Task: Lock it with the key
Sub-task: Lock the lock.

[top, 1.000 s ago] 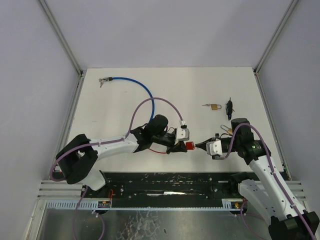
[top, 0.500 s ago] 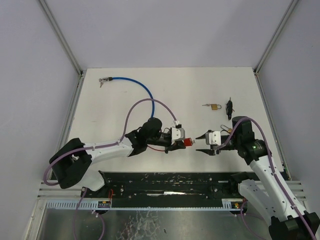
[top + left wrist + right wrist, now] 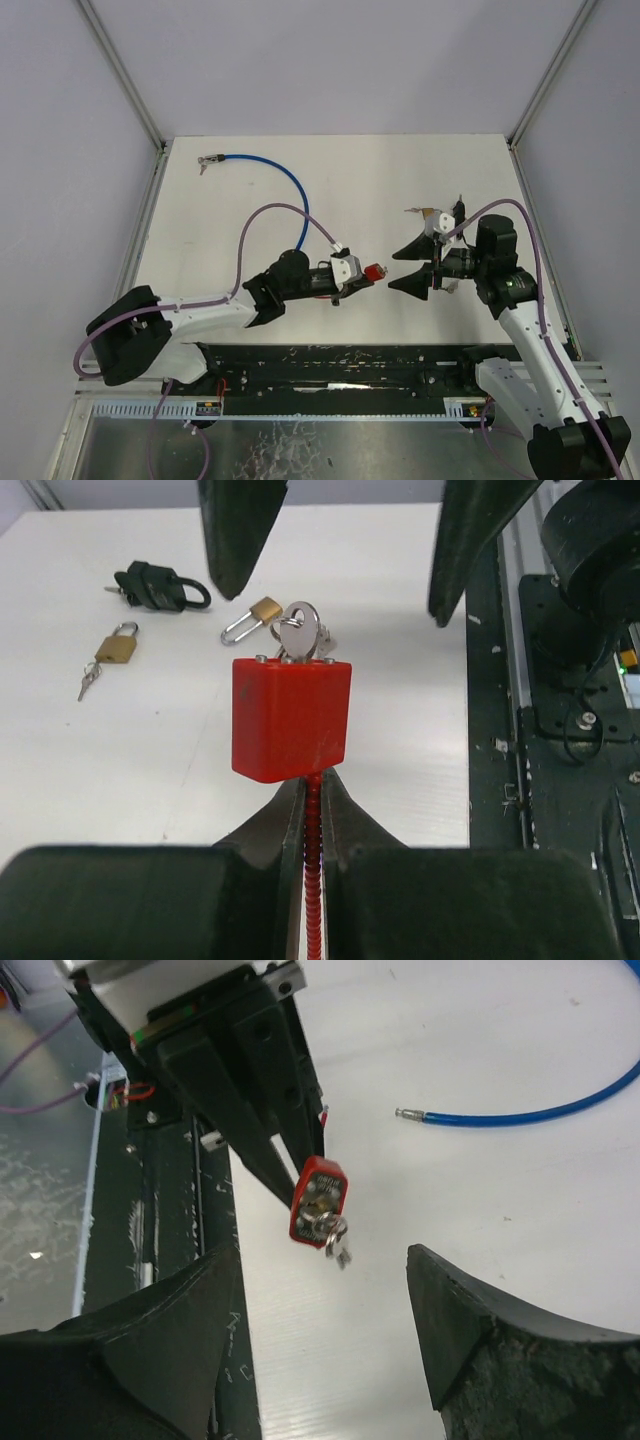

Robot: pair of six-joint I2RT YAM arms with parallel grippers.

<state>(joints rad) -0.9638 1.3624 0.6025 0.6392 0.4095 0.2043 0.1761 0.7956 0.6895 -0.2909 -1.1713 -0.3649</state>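
Left hand (image 3: 312, 792): fingers pressed together, clamped on the red cable (image 3: 314, 880) just below the lock body, raised off the bench (image 3: 350, 180).
Red padlock (image 3: 291, 718): sits at the left fingertips, off the bench, between the two hands, with its keyed end turned toward the right hand.
Key (image 3: 298, 630): silver, seated in the padlock's end face, with its head sticking out toward the right hand.
Right hand (image 3: 393, 270): fingers spread wide apart, gripping nothing, facing the padlock and apart from it, with the key opposite the gap.
Brass padlocks (image 3: 117, 647) (image 3: 262, 610): lying on the bench beyond the red one, each separate.
Black padlock (image 3: 155, 585): on the bench near the brass ones.
Blue cable (image 3: 280, 175): curved across the far left of the bench.
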